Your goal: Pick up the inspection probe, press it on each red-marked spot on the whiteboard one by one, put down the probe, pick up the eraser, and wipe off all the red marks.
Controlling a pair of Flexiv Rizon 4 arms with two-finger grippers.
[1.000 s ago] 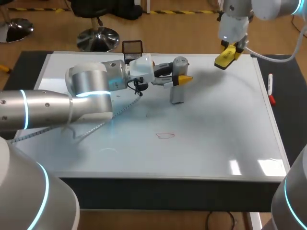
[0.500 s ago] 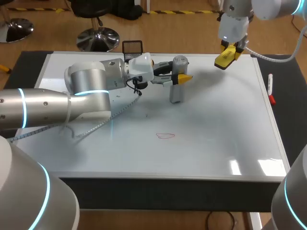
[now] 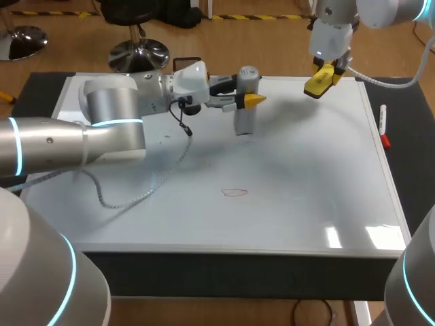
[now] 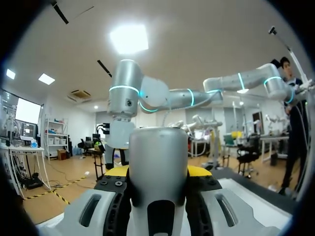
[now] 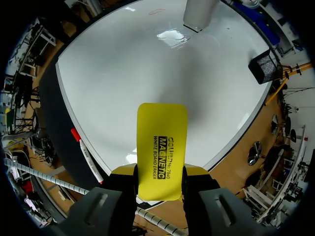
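While left gripper (image 3: 246,100) clamps upright probe (image 3: 243,123), eraser (image 5: 161,142) held in right gripper (image 5: 160,170)

In the head view, the left arm (image 3: 102,129) entered from 9 o'clock and stretched towards 2 o'clock, its elbow joint bulking at the middle. Its wrist (image 3: 190,80) lay level, and the left gripper (image 3: 245,100) pointed to 3 o'clock. Its yellow fingertips (image 4: 199,170) were pressed on both sides of the upright probe (image 4: 157,167). The right arm (image 3: 380,10) came in from the 1 o'clock corner. The right gripper (image 3: 327,68) hung down towards 7 o'clock, and its fingers (image 5: 123,169) were clamped on the eraser (image 5: 161,147).
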